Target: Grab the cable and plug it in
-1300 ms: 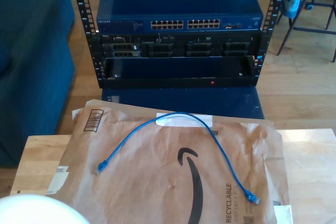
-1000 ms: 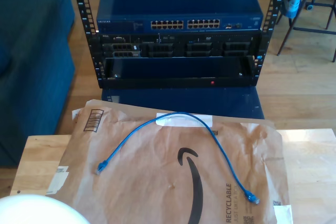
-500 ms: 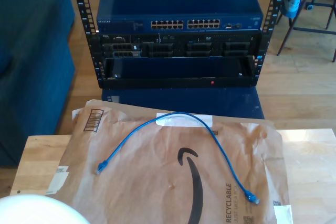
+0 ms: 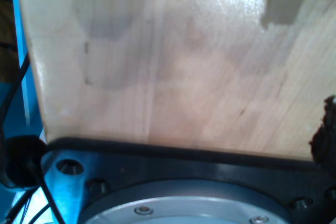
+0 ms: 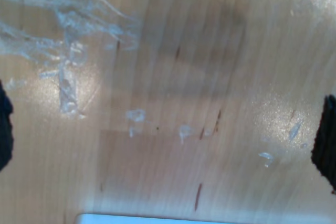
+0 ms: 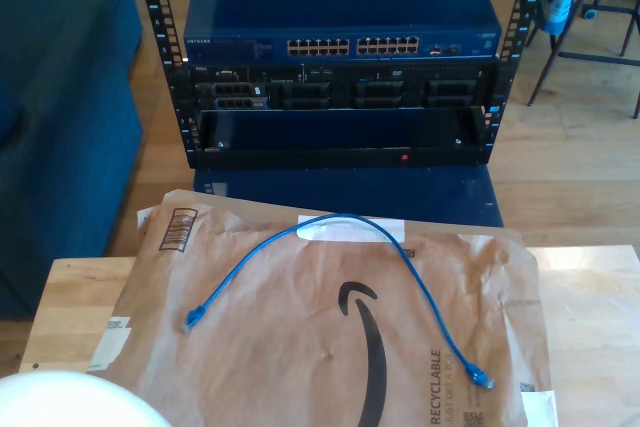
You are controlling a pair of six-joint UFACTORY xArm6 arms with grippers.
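Unmoved: thin blue cable (image 6: 330, 222), arched

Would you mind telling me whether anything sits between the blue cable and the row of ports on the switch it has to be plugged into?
Nothing visible does. The cable lies loose in an arch on the brown paper mailer, and the switch stands beyond it with its port row facing the cable, uncovered.

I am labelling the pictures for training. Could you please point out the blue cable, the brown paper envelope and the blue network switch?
blue cable (image 6: 345, 218): exterior view, top of its arch.
brown paper envelope (image 6: 290, 347): exterior view, bare paper beside the printed logo.
blue network switch (image 6: 352, 46): exterior view, row of ports on its front.
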